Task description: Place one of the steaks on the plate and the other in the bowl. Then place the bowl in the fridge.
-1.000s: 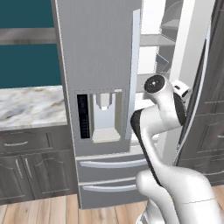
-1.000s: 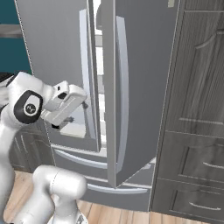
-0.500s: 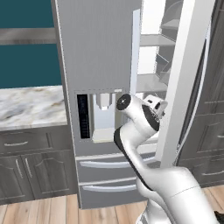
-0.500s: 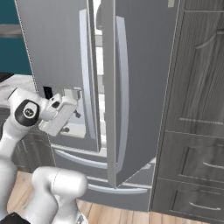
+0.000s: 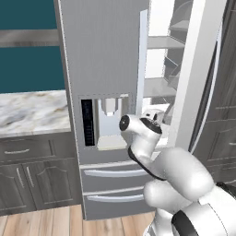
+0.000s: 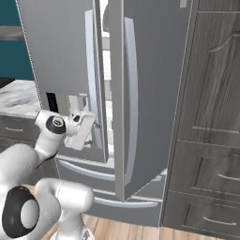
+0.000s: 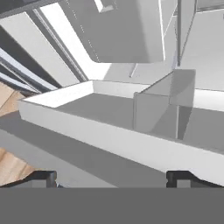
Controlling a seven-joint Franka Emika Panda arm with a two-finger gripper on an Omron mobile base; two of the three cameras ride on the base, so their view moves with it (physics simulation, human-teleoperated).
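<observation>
The fridge [image 5: 101,55] stands straight ahead, tall and grey, with its left door shut and a water dispenser [image 5: 109,120] in that door. Its right door [image 6: 150,93] hangs open on white shelves [image 5: 161,87]. My gripper [image 6: 95,125] is open and holds nothing, low at the gap between the two doors. In the hand view the gripper [image 7: 112,176] has dark fingertips [image 7: 43,177] far apart, pointing at a white door bin [image 7: 109,131]. The steaks, the plate and the bowl are out of view.
Two steel drawers with bar handles [image 5: 115,173] sit under the fridge doors. A marble counter [image 5: 32,110] over grey cabinets [image 5: 32,184] lies to the left. Tall dark cabinets [image 6: 211,117] stand close on the right, past the open door. Wood floor [image 5: 41,221] below.
My arm has folded back and the hand has dropped lower and a little left, away from the upper shelves. The gripper has stayed open and empty.
</observation>
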